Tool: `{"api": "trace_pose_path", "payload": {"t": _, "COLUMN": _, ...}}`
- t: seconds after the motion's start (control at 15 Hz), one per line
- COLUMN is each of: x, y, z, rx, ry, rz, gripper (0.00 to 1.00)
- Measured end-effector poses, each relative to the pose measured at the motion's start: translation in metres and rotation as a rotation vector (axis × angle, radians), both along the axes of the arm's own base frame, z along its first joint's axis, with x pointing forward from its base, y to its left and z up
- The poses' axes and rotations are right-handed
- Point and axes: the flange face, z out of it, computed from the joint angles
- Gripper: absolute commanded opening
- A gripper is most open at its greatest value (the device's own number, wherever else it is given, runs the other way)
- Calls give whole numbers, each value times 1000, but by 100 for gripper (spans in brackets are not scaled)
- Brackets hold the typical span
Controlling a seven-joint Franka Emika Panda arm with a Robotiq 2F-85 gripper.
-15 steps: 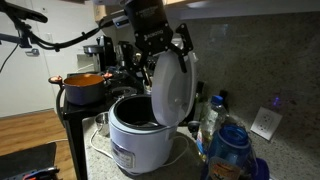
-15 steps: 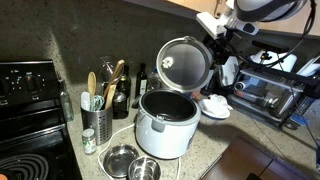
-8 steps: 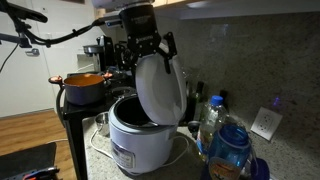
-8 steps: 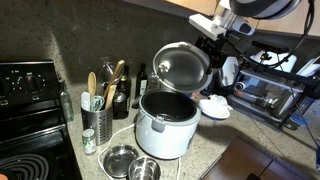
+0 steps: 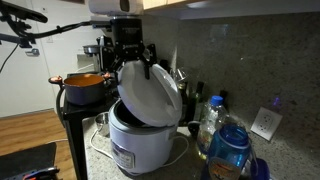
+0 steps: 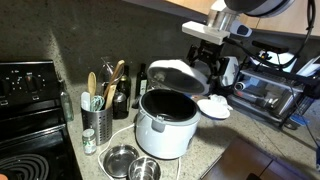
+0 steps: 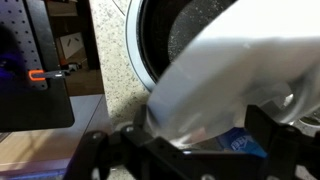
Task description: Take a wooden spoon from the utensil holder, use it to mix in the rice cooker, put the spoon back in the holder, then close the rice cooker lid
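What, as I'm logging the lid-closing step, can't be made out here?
Contents of the large white rounded rice cooker: partly hidden by its round white domed lid in an exterior view.
Which of the pale handles in the small silver utensil holder is the wooden spoon: too small in an exterior view.
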Motion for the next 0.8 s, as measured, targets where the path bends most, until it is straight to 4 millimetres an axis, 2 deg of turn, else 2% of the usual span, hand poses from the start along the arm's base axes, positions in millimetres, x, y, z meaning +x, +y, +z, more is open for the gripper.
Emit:
{"api": "trace_pose_path", "payload": {"t": 0.33, "x": -7, "y": 26, "z": -5, "rx": -42, "ry": 80, "rz": 112, "gripper": 100}}
{"api": "trace_pose_path", "payload": {"t": 0.8, "x": -17, "y": 47, "z": 16, "rx": -214, "ry": 55, "rz": 177, "gripper": 100}}
